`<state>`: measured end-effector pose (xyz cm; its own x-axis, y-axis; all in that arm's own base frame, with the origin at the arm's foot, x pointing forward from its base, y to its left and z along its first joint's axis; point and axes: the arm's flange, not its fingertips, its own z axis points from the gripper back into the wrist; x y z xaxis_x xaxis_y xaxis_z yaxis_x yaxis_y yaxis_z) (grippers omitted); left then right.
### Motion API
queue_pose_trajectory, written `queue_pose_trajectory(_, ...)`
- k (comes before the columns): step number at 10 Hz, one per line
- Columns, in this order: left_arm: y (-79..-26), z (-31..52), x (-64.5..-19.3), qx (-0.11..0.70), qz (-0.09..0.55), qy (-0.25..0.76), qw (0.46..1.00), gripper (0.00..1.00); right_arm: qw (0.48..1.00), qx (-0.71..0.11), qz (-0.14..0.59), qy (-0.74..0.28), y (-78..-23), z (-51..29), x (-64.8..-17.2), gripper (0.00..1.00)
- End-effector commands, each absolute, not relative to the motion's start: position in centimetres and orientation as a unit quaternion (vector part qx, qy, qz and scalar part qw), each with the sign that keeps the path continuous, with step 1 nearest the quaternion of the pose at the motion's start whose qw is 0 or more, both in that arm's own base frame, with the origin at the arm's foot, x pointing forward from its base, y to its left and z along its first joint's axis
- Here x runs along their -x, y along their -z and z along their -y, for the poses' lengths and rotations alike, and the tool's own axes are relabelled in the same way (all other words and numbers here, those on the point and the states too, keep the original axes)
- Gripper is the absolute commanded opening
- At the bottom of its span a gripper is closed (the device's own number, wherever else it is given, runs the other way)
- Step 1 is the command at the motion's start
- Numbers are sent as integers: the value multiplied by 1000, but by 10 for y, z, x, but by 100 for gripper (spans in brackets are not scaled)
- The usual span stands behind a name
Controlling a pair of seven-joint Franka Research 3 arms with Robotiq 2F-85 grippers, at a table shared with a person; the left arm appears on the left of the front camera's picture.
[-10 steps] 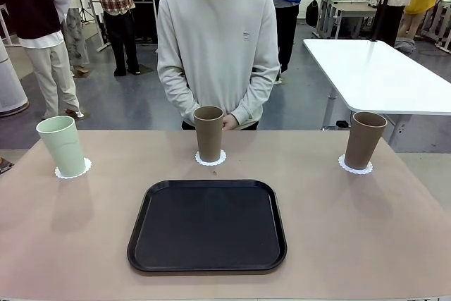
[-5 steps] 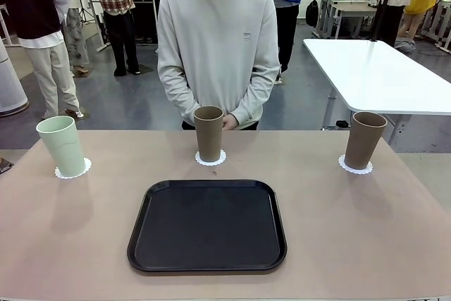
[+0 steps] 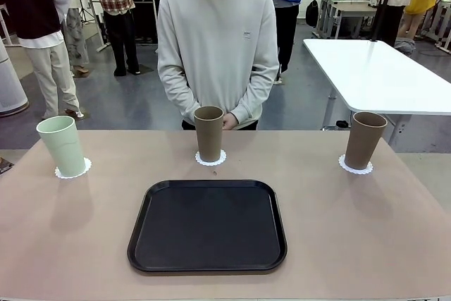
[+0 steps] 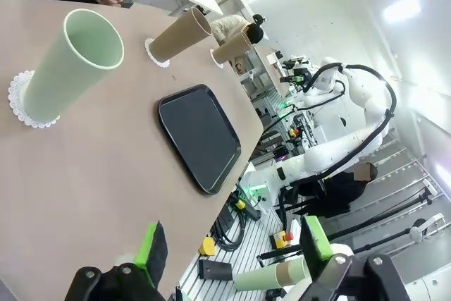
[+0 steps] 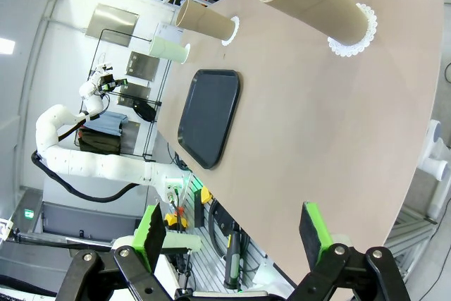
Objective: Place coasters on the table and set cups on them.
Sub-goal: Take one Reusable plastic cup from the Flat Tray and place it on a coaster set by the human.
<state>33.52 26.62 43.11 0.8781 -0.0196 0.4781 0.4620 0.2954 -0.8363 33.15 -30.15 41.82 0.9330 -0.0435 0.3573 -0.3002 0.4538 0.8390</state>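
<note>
A: Anything change just now?
B: Just the left gripper, it moved a little. Three tall matte cups [image 3: 208,134] sit on white lacy paper coasters [image 3: 211,158] along the beige table's [image 3: 70,244] far edge. Looks done.
A: Grippers?
B: Left gripper [image 4: 229,253], right gripper [image 5: 232,230]: both wide, holding nothing.

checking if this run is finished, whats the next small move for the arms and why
Probably none beyond staying back. The mint green cup, the middle tan cup and the right tan cup each stand upright on a coaster on the table. The black tray holds nothing, and the left gripper and right gripper are open and hold nothing.
</note>
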Motion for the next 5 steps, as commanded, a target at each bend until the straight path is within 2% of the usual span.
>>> queue_pose_trajectory(1, -431, -267, -333, 575, 194, 153, 780, 100, 836, -517, 168, -76, -419, 301, -331, 100)
queue_pose_trajectory(5, -431, -267, -333, 575, 194, 153, 780, 100, 836, -517, 168, -76, -419, 301, -331, 100)
